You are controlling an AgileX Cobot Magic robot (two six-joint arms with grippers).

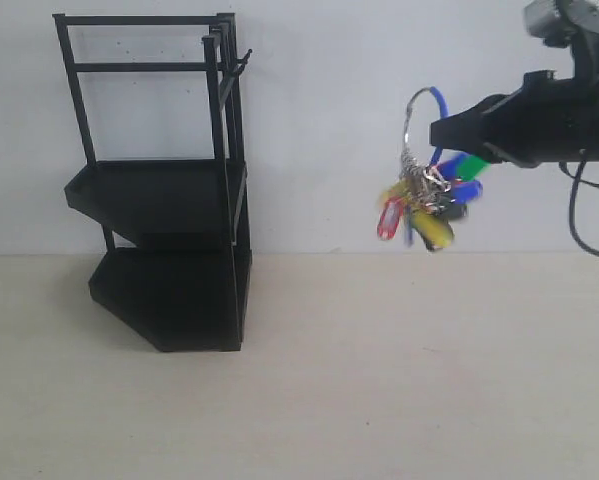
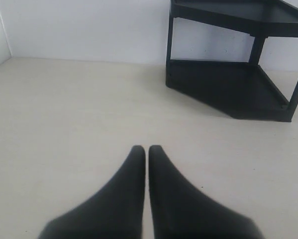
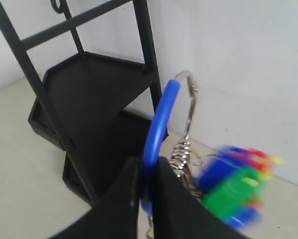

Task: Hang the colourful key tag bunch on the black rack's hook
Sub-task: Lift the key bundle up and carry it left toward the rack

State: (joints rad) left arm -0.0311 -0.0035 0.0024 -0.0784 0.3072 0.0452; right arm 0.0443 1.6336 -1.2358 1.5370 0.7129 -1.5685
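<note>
Right now my right end effector [image 1: 435, 131] is pinched narrow on the large blue ring [image 3: 156, 124] of the colourful key tag bunch [image 1: 426, 200]. In the right wrist view my 2 fingers [image 3: 120, 199] press on the lower part of that ring, one on each side, and the rest of the loop arches up past the tips. A metal clasp and coiled rings hang from the loop just beside my fingertips. The green, blue, red and yellow tags cluster beside and below them, too blurred to separate.

In the exterior view the bunch hangs in the air just under and in front of my fingertips, well above the tabletop [image 1: 399, 390]. The black rack [image 1: 164, 200] stands on the tabletop against the white wall [image 1: 329, 120], well apart from the bunch. Its hook [image 1: 241, 62] sticks out of the upper post on the side facing the bunch, a little higher than the top of the ring.

My left end effector [image 2: 146, 149] has its 2 fingers pressed together on nothing, well above the tabletop, with the rack's 2 trays well apart beyond it.
</note>
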